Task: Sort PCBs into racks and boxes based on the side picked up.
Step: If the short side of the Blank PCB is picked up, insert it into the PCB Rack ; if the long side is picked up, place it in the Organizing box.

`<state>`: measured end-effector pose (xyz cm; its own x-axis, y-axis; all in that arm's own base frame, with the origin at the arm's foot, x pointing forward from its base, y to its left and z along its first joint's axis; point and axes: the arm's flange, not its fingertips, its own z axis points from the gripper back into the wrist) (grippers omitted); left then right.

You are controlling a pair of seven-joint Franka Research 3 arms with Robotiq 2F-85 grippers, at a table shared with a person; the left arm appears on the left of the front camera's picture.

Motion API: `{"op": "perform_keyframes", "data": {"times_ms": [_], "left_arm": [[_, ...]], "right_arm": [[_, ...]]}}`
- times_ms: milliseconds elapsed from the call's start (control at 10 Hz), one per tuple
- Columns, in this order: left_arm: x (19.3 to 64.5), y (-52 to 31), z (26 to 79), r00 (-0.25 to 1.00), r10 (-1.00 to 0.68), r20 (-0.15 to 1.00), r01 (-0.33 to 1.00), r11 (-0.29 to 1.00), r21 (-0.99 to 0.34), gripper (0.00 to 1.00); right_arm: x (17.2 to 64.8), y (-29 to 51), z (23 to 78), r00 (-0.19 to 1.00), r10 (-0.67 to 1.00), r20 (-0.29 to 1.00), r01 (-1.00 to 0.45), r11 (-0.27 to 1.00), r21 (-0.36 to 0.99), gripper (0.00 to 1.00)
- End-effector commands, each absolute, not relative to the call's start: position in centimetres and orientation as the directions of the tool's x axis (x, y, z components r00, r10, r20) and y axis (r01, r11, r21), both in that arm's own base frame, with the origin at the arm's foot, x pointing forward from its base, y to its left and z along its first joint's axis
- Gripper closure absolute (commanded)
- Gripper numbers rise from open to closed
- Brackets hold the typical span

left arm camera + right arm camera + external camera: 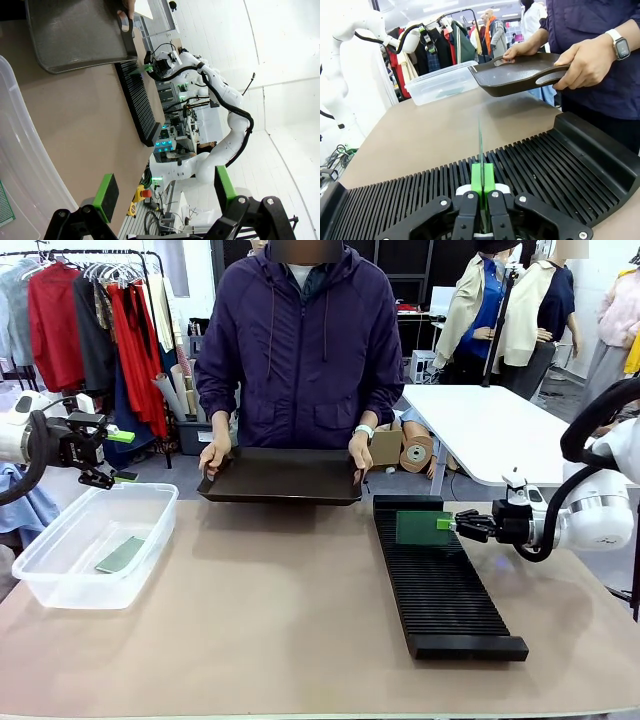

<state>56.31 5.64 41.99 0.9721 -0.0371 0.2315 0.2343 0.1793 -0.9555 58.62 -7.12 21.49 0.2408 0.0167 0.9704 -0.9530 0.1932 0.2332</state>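
Right gripper: pinching upright PCB at far end of rack, seating in slot unclear | left gripper: spread, above box holding second PCB | risk: jamming across ribs or toppling if released off-line with slot.

No writing, number, brand or sign can be read on anything here. The nearest thing to it is the watch on the person's wrist, up and to the right of the right pincer in that arm's own wrist view. Its face is dark, and anything on it is too small to make out.
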Motion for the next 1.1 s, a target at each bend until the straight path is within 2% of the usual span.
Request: {"op": "perform_keyframes", "data": {"times_ms": [0, 1000], "left_arm": [[56.3, 5.7, 42.2, 0.971, -0.039, 0.234, 0.238, 0.179, -0.955, 0.0], [56.3, 5.7, 42.2, 0.971, -0.039, 0.234, 0.238, 0.179, -0.955, 0.0]], "right_arm": [[58.7, -6.7, 20.3, 0.202, 0.01, 0.979, -0.955, 0.224, 0.195, 1.0], [59.7, -7.1, 21.5, 0.175, -0.071, 0.982, -0.957, 0.221, 0.187, 1.0]]}}
